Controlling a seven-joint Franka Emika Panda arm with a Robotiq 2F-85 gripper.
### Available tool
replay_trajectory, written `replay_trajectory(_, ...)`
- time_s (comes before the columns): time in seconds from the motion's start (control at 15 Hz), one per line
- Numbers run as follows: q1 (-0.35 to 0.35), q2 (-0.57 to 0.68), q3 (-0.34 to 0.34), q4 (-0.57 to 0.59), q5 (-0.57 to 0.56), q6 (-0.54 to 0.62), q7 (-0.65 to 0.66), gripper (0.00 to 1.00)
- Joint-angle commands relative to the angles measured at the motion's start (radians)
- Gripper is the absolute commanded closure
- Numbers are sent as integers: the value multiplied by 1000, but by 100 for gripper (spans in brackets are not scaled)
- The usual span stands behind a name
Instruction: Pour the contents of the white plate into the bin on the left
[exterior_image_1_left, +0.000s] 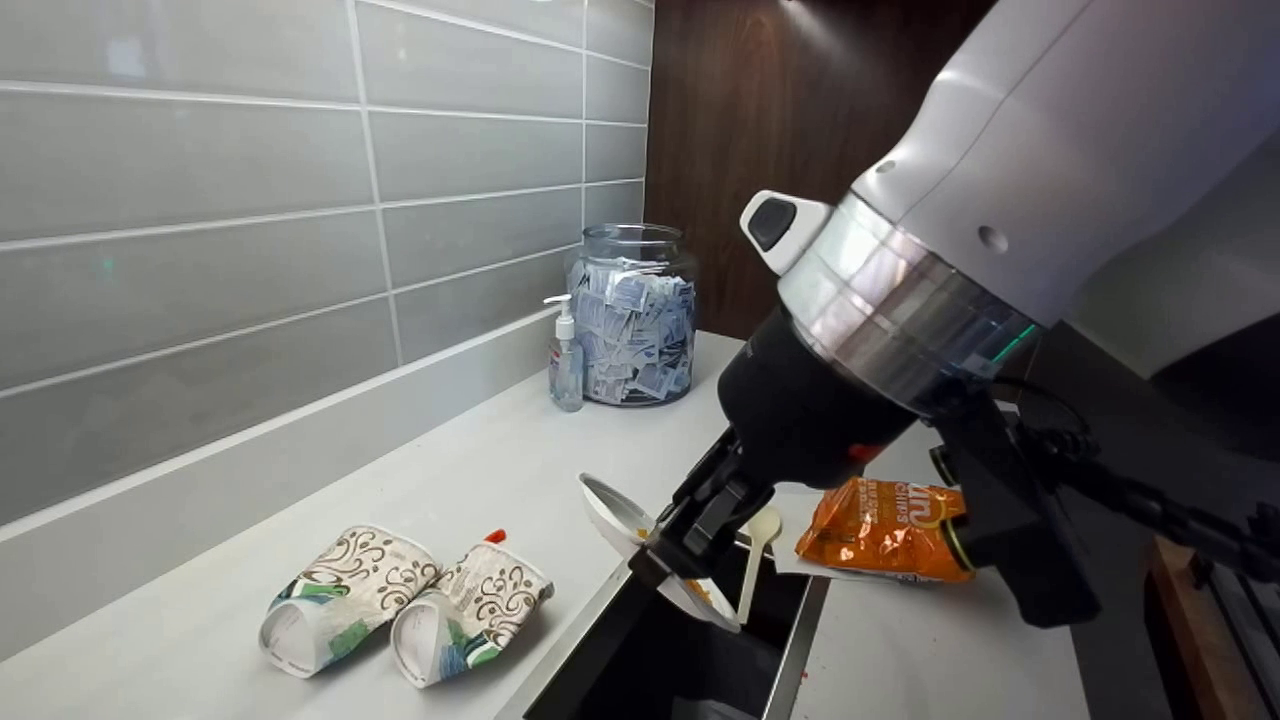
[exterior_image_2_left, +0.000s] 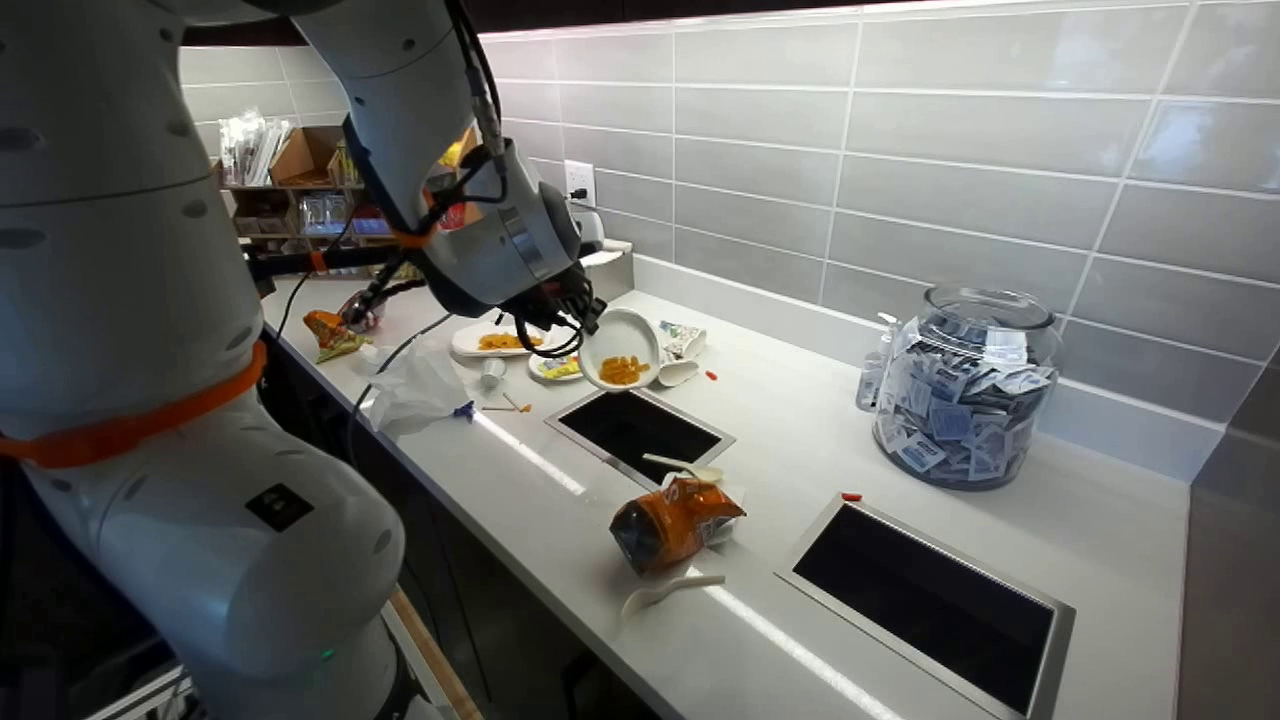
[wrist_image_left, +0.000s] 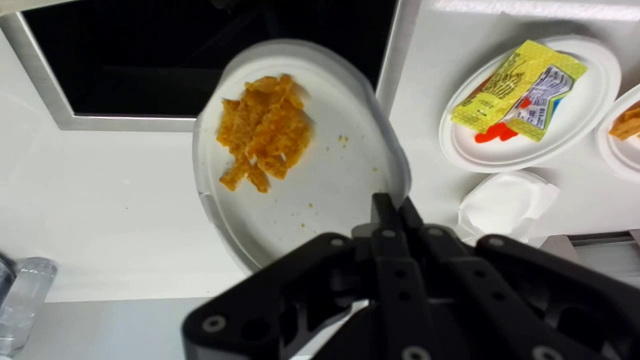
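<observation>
- A black two-fingered gripper (wrist_image_left: 395, 201) is clamped on the rim of a roughly round white plate (wrist_image_left: 340, 185), paper by its look; the wrist view shows the thin edge nipped in it.
- Small orange food scraps (wrist_image_left: 265, 132) lie clumped on the plate, out from the grip and towards the bin.
- The bin (exterior_image_1_left: 640, 665), a dark rectangular opening with a pale metal rim, lies below the plate. In an exterior view it is the left one of two; another dark rectangular recess (exterior_image_2_left: 930, 605) lies to the near right.
- The next move turns on slope rather than any long axis: in an exterior view the plate's far left edge stands high over the white countertop (exterior_image_1_left: 470, 470), and its right edge dips over the opening.
- The scraps sit towards that low edge, though from the wrist the clump straddles the line of the bin's rim.
- So the tip probably calls for a small shift away from the grey tiled wall (exterior_image_1_left: 200, 250), then a steeper roll; rolled here, some scraps could land on the rim.
- No scrap is seen falling; I judge the pour set up but not made.
- In an exterior view an off-white spoon (exterior_image_2_left: 700, 472) crosses the bin's near right side, apart from the plate, beside an orange crinkly snack bag (exterior_image_2_left: 685, 515).
</observation>
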Motion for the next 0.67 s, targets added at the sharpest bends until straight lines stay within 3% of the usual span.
replay_trajectory(0.0, -10, 5, -9, -30, 9, 96, -22, 99)
replay_trajectory(0.2, -20, 14, -19, -53, 19, 213, -33, 99)
replay_trajectory(0.4, -27, -1, -34, -57, -9, 189, -8, 99)
replay_trajectory(0.6, -35, 14, -39, -71, 5, 268, -25, 99)
